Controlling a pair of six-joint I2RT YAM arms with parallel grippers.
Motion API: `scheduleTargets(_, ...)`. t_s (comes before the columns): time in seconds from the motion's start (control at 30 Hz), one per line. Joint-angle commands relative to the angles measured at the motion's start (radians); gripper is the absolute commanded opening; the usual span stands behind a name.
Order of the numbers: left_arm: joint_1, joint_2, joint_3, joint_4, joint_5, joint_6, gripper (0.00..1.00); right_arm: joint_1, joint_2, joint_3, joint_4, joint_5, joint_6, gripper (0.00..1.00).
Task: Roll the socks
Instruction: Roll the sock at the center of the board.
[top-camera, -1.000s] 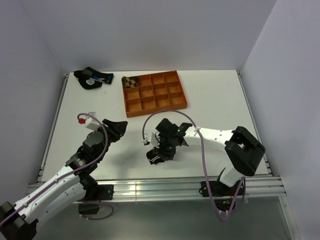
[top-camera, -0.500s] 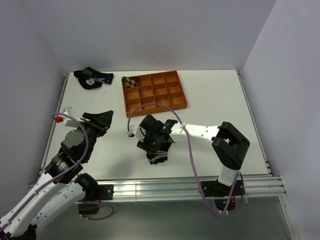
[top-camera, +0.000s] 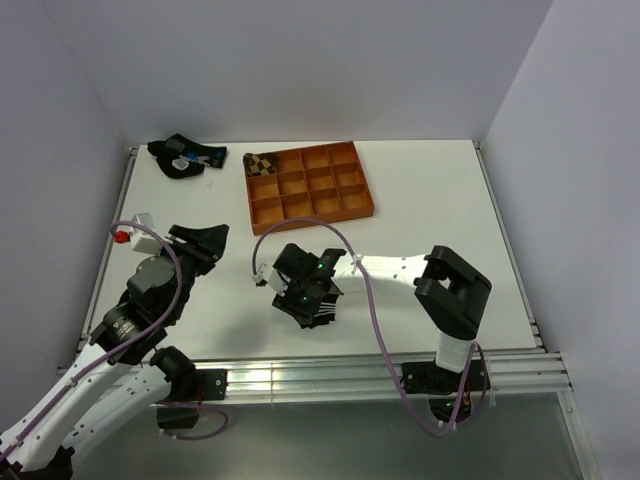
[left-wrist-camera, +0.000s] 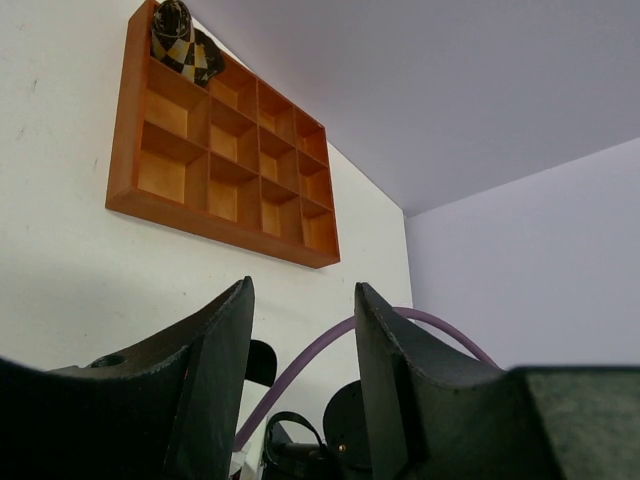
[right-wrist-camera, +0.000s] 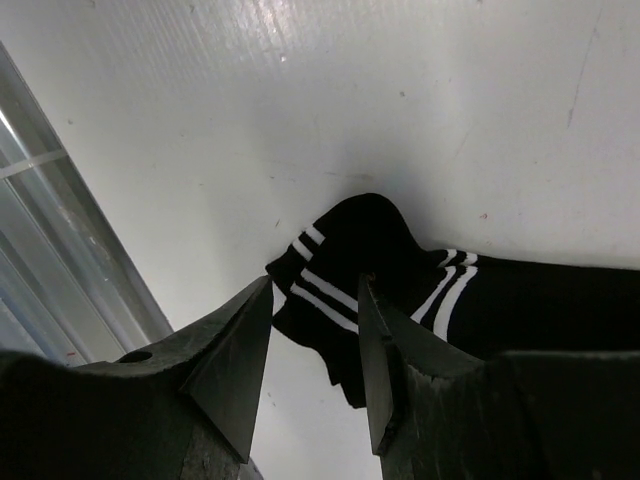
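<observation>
Watching from above. The right gripper (top-camera: 303, 292) sits low over the near-middle of the table (top-camera: 430, 210). Its jaws are apart with a moderate gap and nothing is clamped between them.

The short black sock (right-wrist-camera: 372, 240), the one with white stripes, lies bunched on the table at that gripper's tips, on the side toward the near edge. In the right wrist view it shows through the gap between the fingers and runs off behind one of them, with stripes visible in two places. Can't tell whether the fingertips touch the fabric. The metal rail (right-wrist-camera: 40, 190) along the table's near edge is close by.

The left gripper (left-wrist-camera: 300, 295) is off to the left of the black sock, well apart from it. Its jaws are also parted and the gap is empty, with only table, a purple cable and dark parts of the other arm showing through. It points toward the far side, at the orange tray (top-camera: 355, 210).

The argyle sock (left-wrist-camera: 186, 48), brown and black diamonds, is bundled in the tray's far-left corner compartment and pokes above the rim. The other compartments I can see hold nothing.

A dark bundle (top-camera: 181, 157) with blue and white marks lies at the far-left corner of the table, outside the tray and near it.

A purple cable (top-camera: 378, 300) loops over the right arm.
</observation>
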Motion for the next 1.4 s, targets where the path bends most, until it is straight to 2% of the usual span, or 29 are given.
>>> scheduleTargets(0.0,-0.005,0.001,0.026,-0.003,-0.007,0.003,0.5,0.018,0.005,-0.004,-0.026,0.01,0.014,0.47)
scheduleTargets(0.2,-0.005,0.007,0.023,-0.009,-0.01,0.003,0.5,0.03,-0.035,-0.02,-0.052,0.036,-0.003,0.48)
scheduleTargets(0.6,-0.005,0.024,0.009,0.009,-0.004,0.0,0.5,0.032,0.019,-0.053,0.006,0.027,-0.038,0.51)
scheduleTargets(1.0,-0.003,0.036,-0.002,0.035,0.015,0.0,0.5,0.03,0.088,-0.013,-0.028,0.032,-0.079,0.54)
scheduleTargets(1.13,-0.005,0.053,0.006,0.046,0.015,0.007,0.49,0.028,0.125,-0.002,-0.026,0.038,-0.09,0.46)
scheduleTargets(1.23,-0.005,0.059,-0.001,0.06,0.018,0.007,0.49,0.027,0.141,0.009,-0.039,0.018,-0.104,0.35)
scheduleTargets(1.37,-0.005,0.059,-0.015,0.083,0.013,0.007,0.49,-0.008,0.128,0.025,-0.083,-0.102,-0.131,0.26)
